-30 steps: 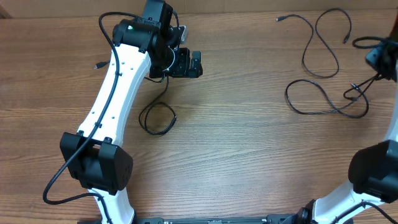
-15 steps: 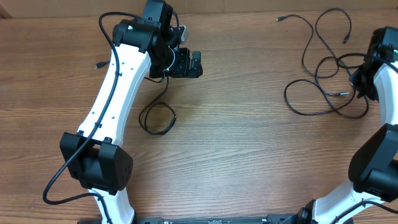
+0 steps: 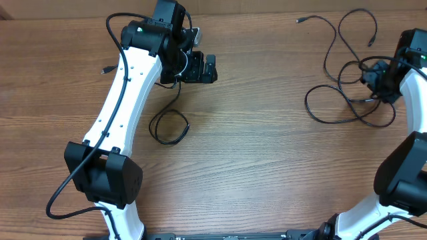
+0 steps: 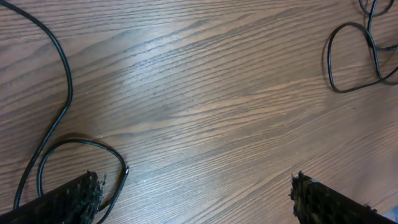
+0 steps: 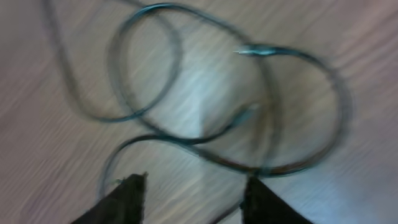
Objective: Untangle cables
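Left claw (image 4: 198, 199) wide apart, right claw (image 5: 195, 198) half-parted, both empty.

no text, label, brand, number or sign can be read in any of the three views.

Table (image 3: 267, 173): brown wood-grain top, grain running left-right in the overhead view and filling nearly the whole frame. Its far edge runs along the top, with a lighter tan strip (image 3: 67, 7) beyond it. Left wrist view shows a soft glare patch (image 4: 155, 53) on the wood; right wrist view is too blurred for grain detail.
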Robot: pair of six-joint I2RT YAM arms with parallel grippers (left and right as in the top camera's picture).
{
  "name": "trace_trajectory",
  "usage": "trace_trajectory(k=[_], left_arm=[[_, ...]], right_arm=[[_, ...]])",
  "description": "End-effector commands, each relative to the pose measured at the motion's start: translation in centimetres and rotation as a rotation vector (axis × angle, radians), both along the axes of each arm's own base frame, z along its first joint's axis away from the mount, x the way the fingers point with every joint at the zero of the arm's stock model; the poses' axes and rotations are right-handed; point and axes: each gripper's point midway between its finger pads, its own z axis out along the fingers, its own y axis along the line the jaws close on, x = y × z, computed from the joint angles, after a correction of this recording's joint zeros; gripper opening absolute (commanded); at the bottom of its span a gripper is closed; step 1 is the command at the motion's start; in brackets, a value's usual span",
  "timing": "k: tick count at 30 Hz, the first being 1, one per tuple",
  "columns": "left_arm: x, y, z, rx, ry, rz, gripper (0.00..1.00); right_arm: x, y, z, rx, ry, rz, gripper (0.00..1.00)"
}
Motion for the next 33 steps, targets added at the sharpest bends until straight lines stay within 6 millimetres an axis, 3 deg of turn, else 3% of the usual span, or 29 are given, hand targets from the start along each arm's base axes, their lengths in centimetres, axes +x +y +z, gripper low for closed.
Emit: trace_trajectory(k=[1,8,13,16,22,28,33], left_arm=[[0.3,-0.1,1.1,-0.006,-0.03,0.01,1.0],[0.4,0.1,1.0,0.005,-0.033,0.013,0.99],[0.5,0.2,1.0,0.01,-0.034,0.015,1.0],[0.5,0.2,1.0,0.011,-0.035,0.015,1.0],[0.5,0.2,1.0,0.011,-0.035,0.015,1.0],[0.5,0.2,1.0,0.01,-0.035,0.015,1.0],[0.5,0.2,1.0,0.01,-0.035,0.015,1.0]], right_arm=[[1.3,3.0,-1.4,0.091,-0.014,0.13,0.65],[3.6,2.6,-4.9,0.083,-0.024,0.14,0.87],[4.8,2.2,-8.2,0.073,-0.017,0.172,0.88],[5.1,2.2,-9.6,0.044,-0.005,0.257,0.71],[5.3,2.1,-10.5,0.0,0.001,0.372,0.55],[5.5,2.1,-10.5,-0.028,-0.004,0.431,0.49],[5.3,2.2,-10.7,-0.021,0.006,0.43,0.38]])
